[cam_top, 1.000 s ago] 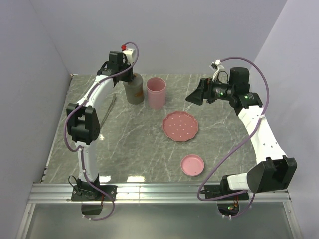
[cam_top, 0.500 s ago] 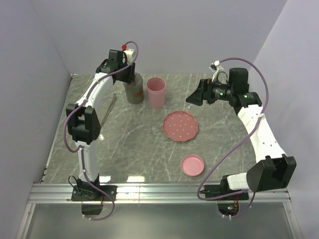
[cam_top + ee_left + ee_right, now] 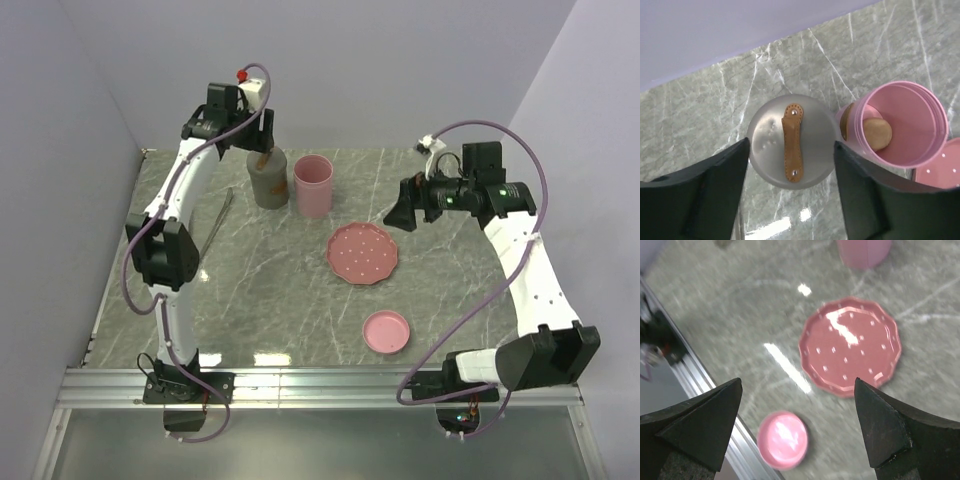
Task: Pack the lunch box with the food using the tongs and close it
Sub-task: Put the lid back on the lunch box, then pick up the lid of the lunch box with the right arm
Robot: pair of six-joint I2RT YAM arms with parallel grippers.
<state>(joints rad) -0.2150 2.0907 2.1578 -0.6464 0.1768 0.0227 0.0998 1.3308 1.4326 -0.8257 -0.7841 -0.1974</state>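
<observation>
A grey cylindrical container [image 3: 267,183] of the lunch box stands at the back left, its grey lid [image 3: 790,142] with a tan strap on top. Beside it, the open pink cup [image 3: 312,186] holds a beige ball of food [image 3: 876,134]. My left gripper [image 3: 790,146] hangs open just above the grey lid, one finger on each side, holding nothing; from above it shows over the container [image 3: 262,148]. The tongs [image 3: 221,220] lie flat on the table to the left. My right gripper [image 3: 398,214] is open and empty in the air above the plate's far right edge.
A pink scalloped plate [image 3: 363,253] with nothing on it lies mid-table. A small round pink lid [image 3: 386,331] rests near the front rail [image 3: 320,378]. Walls close off the left, back and right sides.
My left gripper has opened and lifted off the grey container's lid, which stays in place. My right gripper has drifted a little right and toward the front, still open.
</observation>
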